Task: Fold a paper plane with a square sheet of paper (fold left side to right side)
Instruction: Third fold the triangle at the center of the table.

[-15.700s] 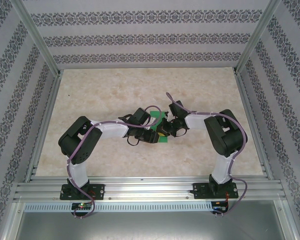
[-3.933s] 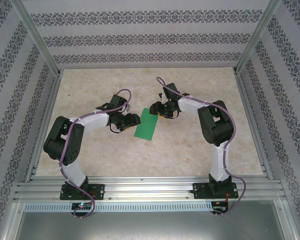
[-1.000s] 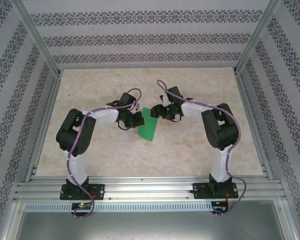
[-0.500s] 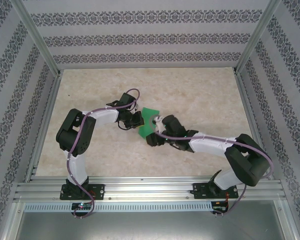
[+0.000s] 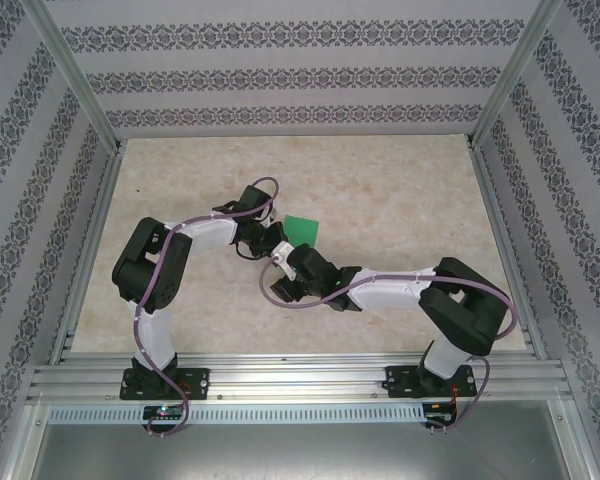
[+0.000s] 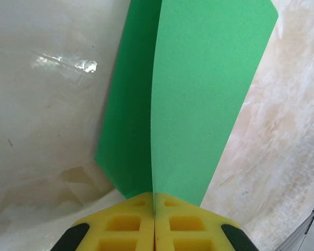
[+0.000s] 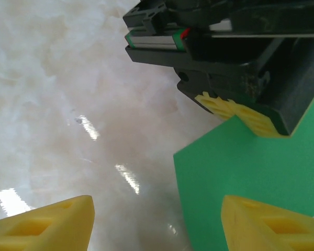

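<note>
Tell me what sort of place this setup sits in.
Probably a lab robot test cell: aluminium frame posts and patterned wall panels box in a marble-look tabletop, with the left arm and right arm bolted to a rail at its near edge.

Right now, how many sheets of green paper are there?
1: a thin bright green sheet of paper, folded, pinched in the shut left gripper; the open right gripper hovers beside it. Another could lie hidden underneath.
</note>
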`<state>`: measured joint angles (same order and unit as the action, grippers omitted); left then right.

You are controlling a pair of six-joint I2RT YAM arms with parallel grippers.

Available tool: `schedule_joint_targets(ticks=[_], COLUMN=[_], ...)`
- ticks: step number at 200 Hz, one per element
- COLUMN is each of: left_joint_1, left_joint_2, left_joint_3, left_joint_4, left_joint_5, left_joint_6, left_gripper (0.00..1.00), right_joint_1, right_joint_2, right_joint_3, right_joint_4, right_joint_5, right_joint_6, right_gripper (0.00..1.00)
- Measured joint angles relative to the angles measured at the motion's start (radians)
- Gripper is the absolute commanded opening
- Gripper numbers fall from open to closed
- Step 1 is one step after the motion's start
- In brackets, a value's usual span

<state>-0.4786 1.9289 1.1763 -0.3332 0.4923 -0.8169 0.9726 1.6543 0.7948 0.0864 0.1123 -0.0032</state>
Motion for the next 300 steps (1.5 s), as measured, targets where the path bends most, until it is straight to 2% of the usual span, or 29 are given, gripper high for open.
schedule_joint_targets(ticks=[28, 87, 130, 160, 201, 226, 240, 277, 300], left_joint_1=[0.0, 0.0, 0.0, 0.0, 0.0, 0.0, 0.0, 0.002, 0.018], left_joint_2=[0.0, 0.0, 0.0, 0.0, 0.0, 0.0, 0.0, -0.008, -0.043], left_joint_3=[0.0, 0.0, 0.0, 0.0, 0.0, 0.0, 0.0, 0.0, 0.0], left_joint_4=[0.0, 0.0, 0.0, 0.0, 0.0, 0.0, -0.001, -0.029, -0.073], left_joint_5=[0.0, 0.0, 0.0, 0.0, 0.0, 0.0, 0.0, -0.009, -0.022], left_joint_6=[-0.001, -0.001, -0.001, -0.001, -0.001, -0.001, 0.0, 0.026, 0.047], left_gripper=[0.08, 0.08, 0.09, 0.09, 0.13, 0.15, 0.2, 0.45, 0.56], right_joint_1=[0.003, 0.003, 0.01, 0.01, 0.01, 0.01, 0.01, 0.009, 0.007], right_joint_2=[0.061, 0.09, 0.09, 0.09, 0.09, 0.09, 0.09, 0.09, 0.085], right_joint_3=[0.038, 0.076, 0.079, 0.079, 0.08, 0.08, 0.08, 0.079, 0.069], right_joint_4=[-0.003, -0.003, -0.004, -0.006, -0.014, -0.019, -0.022, -0.023, -0.018], right_joint_5=[0.044, 0.088, 0.097, 0.097, 0.096, 0.095, 0.095, 0.091, 0.074], right_joint_6=[-0.039, -0.077, -0.08, -0.085, -0.091, -0.093, -0.093, -0.093, -0.086], right_gripper=[0.62, 0.47, 0.29, 0.2, 0.0, 0.0, 0.0, 0.0, 0.0])
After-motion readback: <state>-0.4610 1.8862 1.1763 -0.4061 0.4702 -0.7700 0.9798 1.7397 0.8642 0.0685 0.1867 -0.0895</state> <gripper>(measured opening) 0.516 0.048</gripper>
